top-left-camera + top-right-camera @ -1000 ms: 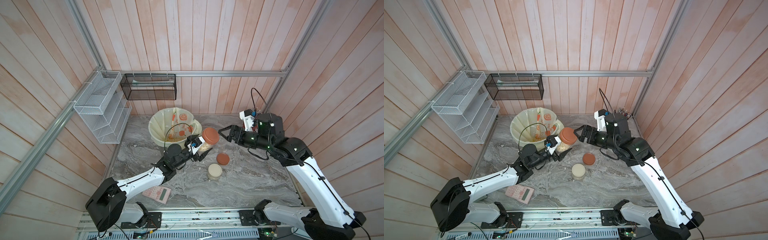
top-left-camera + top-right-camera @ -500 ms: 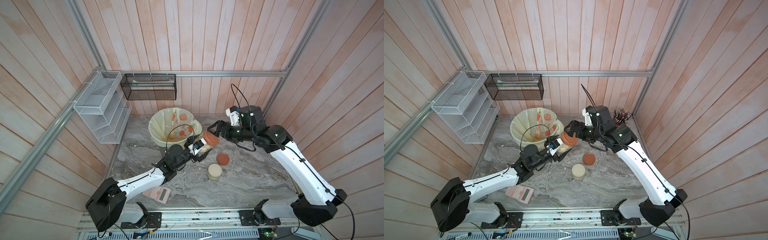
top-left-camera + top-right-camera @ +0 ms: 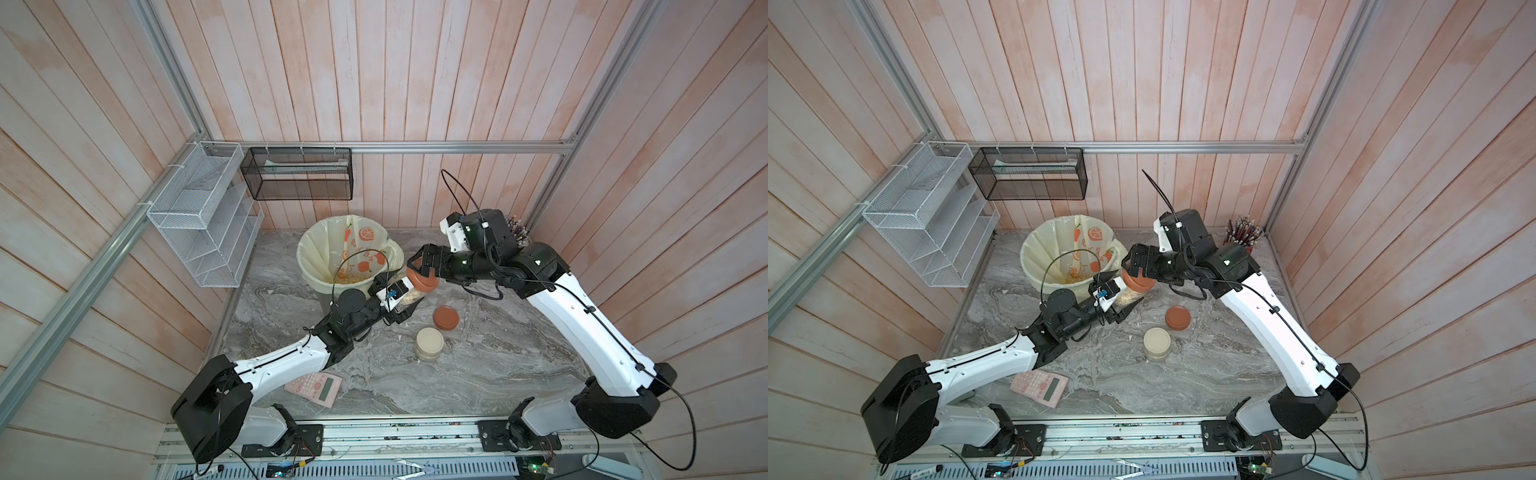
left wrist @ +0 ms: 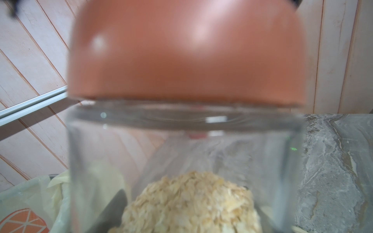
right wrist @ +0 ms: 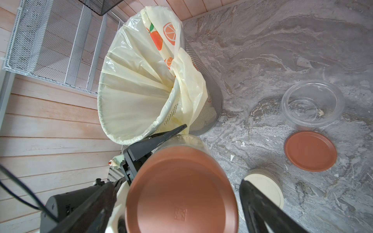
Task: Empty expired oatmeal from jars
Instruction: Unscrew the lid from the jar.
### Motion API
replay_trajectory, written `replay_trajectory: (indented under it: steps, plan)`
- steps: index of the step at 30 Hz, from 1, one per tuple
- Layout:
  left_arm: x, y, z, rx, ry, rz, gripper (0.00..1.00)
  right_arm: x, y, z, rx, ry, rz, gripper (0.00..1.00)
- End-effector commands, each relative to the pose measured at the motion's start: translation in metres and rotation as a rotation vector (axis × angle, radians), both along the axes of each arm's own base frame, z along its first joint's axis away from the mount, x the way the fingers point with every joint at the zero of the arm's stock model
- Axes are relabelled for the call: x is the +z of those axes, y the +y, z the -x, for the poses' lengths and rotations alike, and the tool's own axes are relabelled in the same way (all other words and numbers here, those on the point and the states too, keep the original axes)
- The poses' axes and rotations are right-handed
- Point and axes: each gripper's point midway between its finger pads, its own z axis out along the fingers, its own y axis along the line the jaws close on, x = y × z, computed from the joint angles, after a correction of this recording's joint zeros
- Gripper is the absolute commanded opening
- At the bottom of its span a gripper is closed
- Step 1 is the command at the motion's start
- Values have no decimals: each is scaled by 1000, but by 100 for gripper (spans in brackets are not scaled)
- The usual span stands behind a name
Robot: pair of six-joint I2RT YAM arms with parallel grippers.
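1. One empty jar [image 5: 312, 105] is seen open on the marble table [image 5: 302, 40], with a loose terracotta lid [image 5: 310, 151] laid just beside it. This jar is judged as done.
2. A held jar [image 4: 185, 161] is kept in the air near the rim of the lined bin [image 3: 303, 259], clamped by the left gripper [image 3: 399, 296]. Its screwed lid [image 3: 423, 280] is still on, and the oatmeal [image 4: 189, 201] is seen inside.
3. The right gripper [image 5: 177, 183] is spread wide around this screwed lid, which is not yet clamped.
4. The cream-lidded jar [image 3: 430, 343] is found closed on the table.
5. Only yellowish kernels [image 3: 349, 276] are made out at the bottom of the bin.
6. About one third of the task is judged as done. Unscrewing and pouring are left for two jars.
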Motion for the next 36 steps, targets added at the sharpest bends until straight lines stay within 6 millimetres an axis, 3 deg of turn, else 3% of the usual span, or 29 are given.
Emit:
replay_trajectory:
  steps: [1,6,20,27,36]
  plan:
    - [42,6,2,18,-105,84,13,1,-3,2,6,-13,40,98]
    - [39,6,1,21,-101,78,13,-3,0,3,17,-12,64,96]
    - [42,6,6,-8,-72,113,13,-11,2,13,62,-24,110,77]
    - [52,10,26,-166,11,228,13,-3,8,18,198,-168,110,68]
    - [49,6,35,-229,43,232,12,1,26,41,484,-277,115,66]
